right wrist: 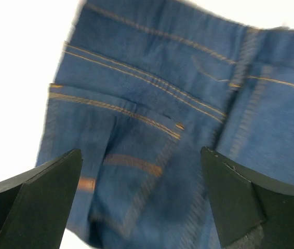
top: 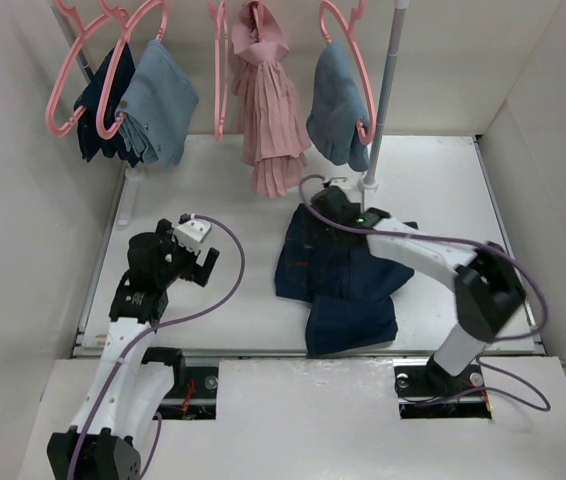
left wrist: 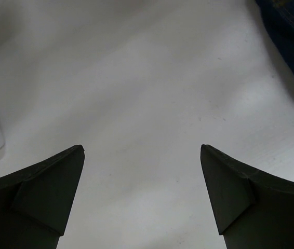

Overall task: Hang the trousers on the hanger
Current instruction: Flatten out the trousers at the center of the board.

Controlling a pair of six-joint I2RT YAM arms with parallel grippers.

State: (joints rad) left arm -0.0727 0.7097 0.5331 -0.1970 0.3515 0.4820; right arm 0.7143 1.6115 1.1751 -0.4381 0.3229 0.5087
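The dark navy trousers (top: 338, 285) lie crumpled on the white table, middle right. In the right wrist view their waistband, pocket and orange stitching (right wrist: 157, 119) fill the frame. My right gripper (top: 317, 201) hovers over the trousers' far end, open and empty (right wrist: 142, 155). My left gripper (top: 195, 268) is open and empty over bare table, left of the trousers (left wrist: 142, 155); a corner of the trousers shows at the top right of the left wrist view (left wrist: 292, 36). Pink hangers (top: 63, 90) with garments on them hang on the rail at the back left.
A pink pleated dress (top: 268, 110) and light blue denim garments (top: 158, 95) (top: 338, 105) hang on pink hangers along the rail. The rack's pole (top: 391, 80) stands just behind the right gripper. White walls enclose the table on three sides.
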